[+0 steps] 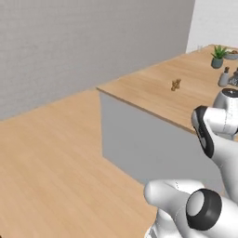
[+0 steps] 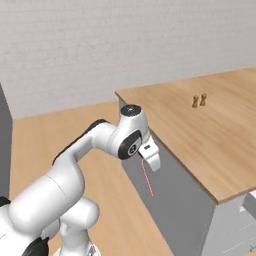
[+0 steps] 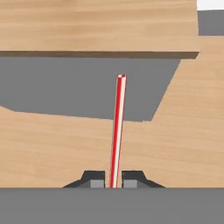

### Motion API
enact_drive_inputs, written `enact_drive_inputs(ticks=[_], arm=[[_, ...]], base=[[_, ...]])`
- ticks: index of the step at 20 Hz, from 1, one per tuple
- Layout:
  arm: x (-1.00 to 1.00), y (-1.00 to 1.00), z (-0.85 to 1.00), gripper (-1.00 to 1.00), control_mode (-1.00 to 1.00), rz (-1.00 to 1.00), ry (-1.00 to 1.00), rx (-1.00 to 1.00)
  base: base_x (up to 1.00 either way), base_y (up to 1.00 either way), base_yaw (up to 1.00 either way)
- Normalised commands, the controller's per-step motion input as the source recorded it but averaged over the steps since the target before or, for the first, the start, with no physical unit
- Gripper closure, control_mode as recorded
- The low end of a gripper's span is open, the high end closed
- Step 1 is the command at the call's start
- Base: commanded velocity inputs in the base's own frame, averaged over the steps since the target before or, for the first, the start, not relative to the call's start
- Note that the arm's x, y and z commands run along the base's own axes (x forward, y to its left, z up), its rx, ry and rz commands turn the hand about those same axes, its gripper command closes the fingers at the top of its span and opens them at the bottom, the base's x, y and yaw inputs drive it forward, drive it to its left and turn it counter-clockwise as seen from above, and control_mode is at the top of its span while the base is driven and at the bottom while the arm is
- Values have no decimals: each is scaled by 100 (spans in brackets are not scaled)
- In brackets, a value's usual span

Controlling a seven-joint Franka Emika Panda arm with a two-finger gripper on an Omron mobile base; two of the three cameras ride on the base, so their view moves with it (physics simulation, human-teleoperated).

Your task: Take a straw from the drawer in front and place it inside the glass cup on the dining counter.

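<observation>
1. Straw (image 3: 117,131): one, red, held between the two gripper (image 3: 113,180) fingertips in the hand view. It runs straight out from the tips, nearly up the middle of that view, far end pale.
2. Gripper nearly closed, around the straw; fingers (image 3: 93,179) stand a little apart, with a small gap showing on either side of the straw.
3. Right base view: gripper (image 2: 151,161) hangs beside the grey side wall of the desk, below the top's edge. Straw (image 2: 147,179) points down and slightly right from it, in front of the grey wall, apart from it as far as I can tell.
4. Desk (image 2: 220,145): one, light-wood top on a grey base. Its corner nearest the arm sits just above and behind the gripper.
5. On the desk top: two small brown figures (image 2: 199,101) standing side by side, well apart from the gripper. In the left base view they read as one small brown clump (image 1: 175,84).
6. Far end of the desk, left base view: one potted plant (image 1: 218,56), one small dark-topped bottle (image 1: 224,77), one bowl-like item (image 1: 231,54) cut by the frame edge; too small to detail.
7. Hand view: desk edge crosses the top, grey wall below it, floor under that.
8. Arm: one, white.
</observation>
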Motion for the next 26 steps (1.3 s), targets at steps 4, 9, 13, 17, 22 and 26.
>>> enact_drive_inputs(ticks=[4,9,13,17,22,26], arm=[[0,0,0,100,100,0,0,0],[0,0,0,100,100,0,0,0],[0,0,0,100,100,0,0,0],[0,0,0,100,100,0,0,0],[0,0,0,100,100,0,0,0],[0,0,0,100,100,0,0,0]], base=[[100,73,-30],[100,87,-32],[100,100,-28],[100,100,-30],[100,100,-30],[100,100,-27]])
